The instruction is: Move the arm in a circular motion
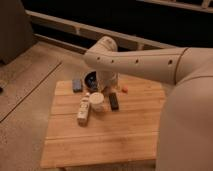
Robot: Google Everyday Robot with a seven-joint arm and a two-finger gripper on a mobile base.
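Note:
The arm [142,62], thick and cream-white with small dark screw holes, reaches in from the right across the back of the wooden table [120,132]. Its rounded elbow [105,49] sits high above the table's far edge. From there a short segment drops straight down. The gripper [107,87] is at the lower end of that segment, just behind a white cup [97,102] and beside a dark bowl [90,78]. It is well above the tabletop and mostly hidden by the arm.
A white bottle [83,109] lies on its side left of the cup, and a black bar-shaped item [114,101] lies right of it. A grey-blue block [76,84] and a small orange piece [124,90] sit near the back edge. Speckled floor lies to the left.

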